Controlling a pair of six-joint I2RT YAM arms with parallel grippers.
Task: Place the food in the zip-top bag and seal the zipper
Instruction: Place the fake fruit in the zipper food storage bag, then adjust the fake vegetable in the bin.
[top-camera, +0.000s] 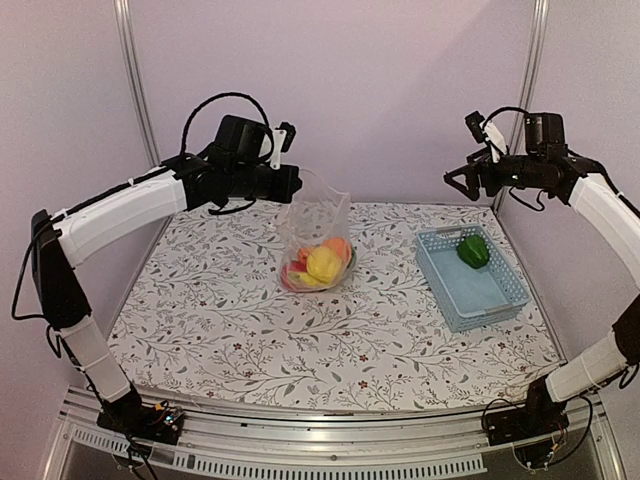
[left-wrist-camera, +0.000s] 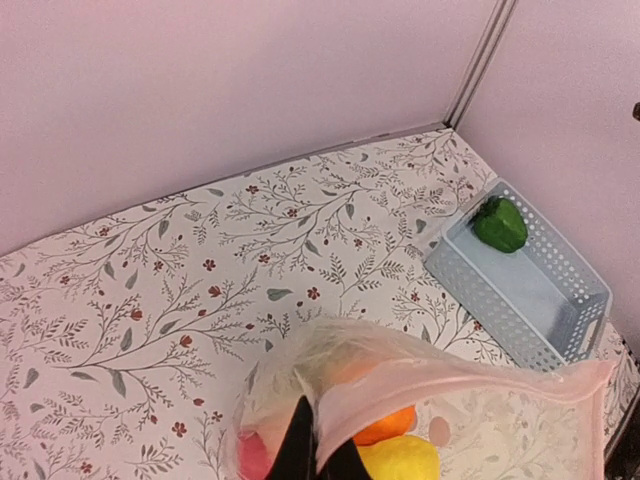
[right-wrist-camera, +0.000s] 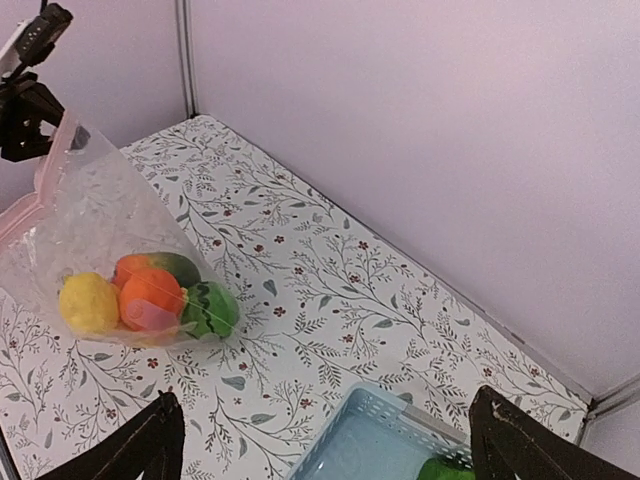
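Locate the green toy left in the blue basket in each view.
Top external: green toy, right side, far end of the basket.
Left wrist: green toy, right side, above middle.
Right wrist: green toy, bottom edge, right of centre, partly cropped.
Shared landmark: the light-blue basket.

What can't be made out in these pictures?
Zipper: left wrist view, too thin and clear to tell if shut.
Food count: every view, pieces overlap inside the crinkled bag.
Green vegetable: right wrist view, cut by bottom edge.
Left gripper: left wrist view, fingers cut by bottom edge.
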